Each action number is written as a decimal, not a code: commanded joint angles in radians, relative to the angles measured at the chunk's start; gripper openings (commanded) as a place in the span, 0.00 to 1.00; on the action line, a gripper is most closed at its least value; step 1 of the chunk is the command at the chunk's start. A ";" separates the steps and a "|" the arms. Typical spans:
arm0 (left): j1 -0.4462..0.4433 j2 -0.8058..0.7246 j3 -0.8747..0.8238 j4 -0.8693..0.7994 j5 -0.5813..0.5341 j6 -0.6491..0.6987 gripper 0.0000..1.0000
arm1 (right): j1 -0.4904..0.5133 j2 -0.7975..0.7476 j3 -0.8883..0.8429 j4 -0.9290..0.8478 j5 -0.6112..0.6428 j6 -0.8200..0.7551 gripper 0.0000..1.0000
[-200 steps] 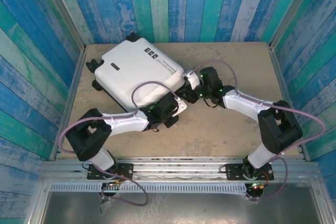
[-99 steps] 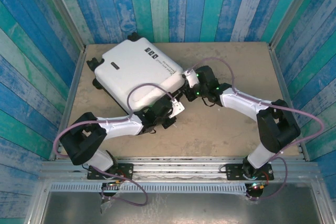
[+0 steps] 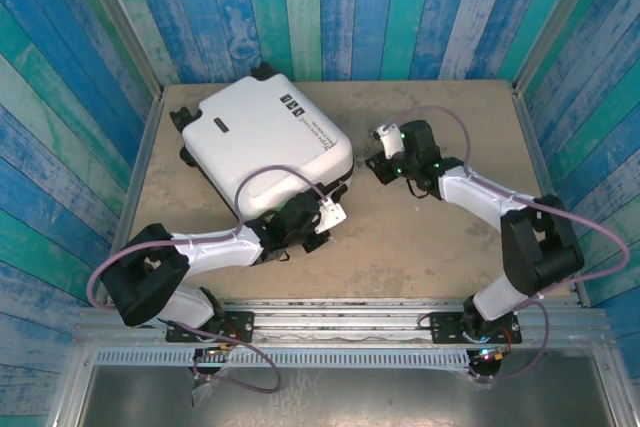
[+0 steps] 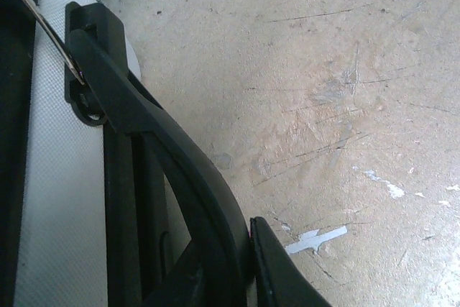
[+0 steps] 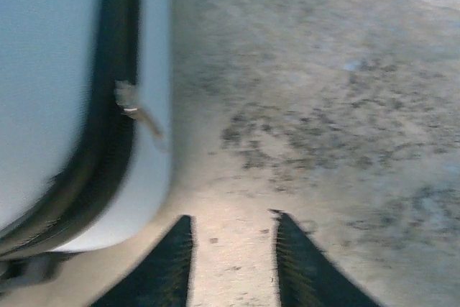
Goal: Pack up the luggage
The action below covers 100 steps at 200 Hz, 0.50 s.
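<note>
The luggage (image 3: 265,132), a white hard-shell suitcase with black wheels and trim, lies closed on the table's back left. My left gripper (image 3: 305,219) is at its near edge. In the left wrist view the left gripper (image 4: 230,249) is shut on the black curved handle (image 4: 144,120), one finger (image 4: 277,271) pressed against it, with white shell (image 4: 57,177) behind. My right gripper (image 3: 376,163) hangs just right of the suitcase's corner, apart from it. In the blurred right wrist view the right gripper (image 5: 231,221) is open over bare table, the luggage (image 5: 57,70) and a zipper pull (image 5: 140,116) to its left.
The tan table (image 3: 450,247) is bare on its right and near side. Blue and green plank walls (image 3: 580,67) close it in on three sides, with a low metal rail (image 3: 145,177) on the left. Each arm trails a looping cable (image 3: 270,177).
My right gripper has let go at the suitcase's corner, opened and drawn back to the right. The left arm has pulled toward the near left, still on the handle, and the suitcase has turned slightly.
</note>
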 commanded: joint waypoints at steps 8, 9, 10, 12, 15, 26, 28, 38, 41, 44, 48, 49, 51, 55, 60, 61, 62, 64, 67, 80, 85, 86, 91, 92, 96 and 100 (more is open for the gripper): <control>-0.019 -0.030 -0.050 0.211 0.296 -0.143 0.00 | 0.032 -0.069 -0.094 0.116 -0.236 0.053 0.46; -0.019 -0.030 -0.051 0.211 0.296 -0.143 0.00 | 0.034 -0.070 -0.096 0.117 -0.239 0.054 0.46; -0.019 -0.030 -0.051 0.211 0.295 -0.144 0.00 | 0.037 -0.070 -0.096 0.119 -0.241 0.054 0.47; -0.019 -0.031 -0.052 0.213 0.296 -0.144 0.00 | 0.040 -0.070 -0.099 0.122 -0.246 0.056 0.47; -0.019 -0.031 -0.054 0.215 0.296 -0.143 0.00 | 0.048 -0.068 -0.103 0.124 -0.251 0.057 0.47; -0.018 -0.036 -0.059 0.223 0.295 -0.142 0.00 | 0.077 -0.060 -0.107 0.124 -0.255 0.056 0.48; -0.018 -0.036 -0.060 0.223 0.296 -0.141 0.00 | 0.082 -0.058 -0.107 0.125 -0.254 0.057 0.48; -0.019 -0.041 -0.064 0.227 0.294 -0.141 0.00 | 0.097 -0.042 -0.107 0.130 -0.255 0.065 0.49; -0.018 -0.042 -0.065 0.229 0.295 -0.140 0.00 | 0.101 -0.036 -0.108 0.134 -0.255 0.070 0.49; -0.018 -0.044 -0.067 0.230 0.296 -0.139 0.00 | 0.104 -0.031 -0.108 0.140 -0.258 0.074 0.50; -0.019 -0.044 -0.068 0.232 0.296 -0.139 0.00 | 0.107 -0.026 -0.109 0.148 -0.261 0.079 0.50; -0.019 -0.044 -0.069 0.233 0.296 -0.139 0.00 | 0.108 -0.024 -0.109 0.150 -0.262 0.080 0.50; -0.019 -0.045 -0.070 0.234 0.297 -0.138 0.00 | 0.109 -0.020 -0.108 0.154 -0.264 0.081 0.50; -0.019 -0.046 -0.072 0.235 0.297 -0.139 0.00 | 0.113 -0.015 -0.108 0.161 -0.265 0.084 0.50; -0.018 -0.048 -0.073 0.238 0.300 -0.138 0.00 | 0.117 -0.010 -0.106 0.167 -0.265 0.089 0.50; -0.019 -0.048 -0.073 0.237 0.300 -0.138 0.00 | 0.117 -0.009 -0.104 0.168 -0.265 0.089 0.51; -0.019 -0.048 -0.074 0.238 0.300 -0.139 0.00 | 0.117 -0.007 -0.104 0.169 -0.265 0.089 0.51; -0.019 -0.046 -0.075 0.238 0.301 -0.139 0.00 | 0.119 -0.005 -0.101 0.170 -0.265 0.090 0.51; -0.019 -0.050 -0.075 0.238 0.302 -0.138 0.00 | 0.120 -0.001 -0.099 0.171 -0.266 0.092 0.51; -0.018 -0.050 -0.077 0.239 0.306 -0.135 0.00 | 0.129 0.020 -0.083 0.170 -0.267 0.091 0.52; -0.019 -0.051 -0.079 0.241 0.310 -0.132 0.00 | 0.131 0.028 -0.076 0.168 -0.264 0.092 0.52; -0.018 -0.051 -0.078 0.241 0.310 -0.131 0.00 | 0.132 0.030 -0.074 0.167 -0.264 0.093 0.52; -0.019 -0.053 -0.079 0.241 0.314 -0.127 0.00 | 0.134 0.037 -0.068 0.164 -0.263 0.094 0.52; -0.019 -0.052 -0.079 0.241 0.315 -0.126 0.00 | 0.134 0.039 -0.066 0.164 -0.264 0.094 0.53; -0.019 -0.054 -0.081 0.243 0.318 -0.124 0.00 | 0.135 0.046 -0.061 0.162 -0.263 0.093 0.53; -0.019 -0.050 -0.082 0.243 0.319 -0.121 0.00 | 0.137 0.051 -0.056 0.160 -0.263 0.093 0.53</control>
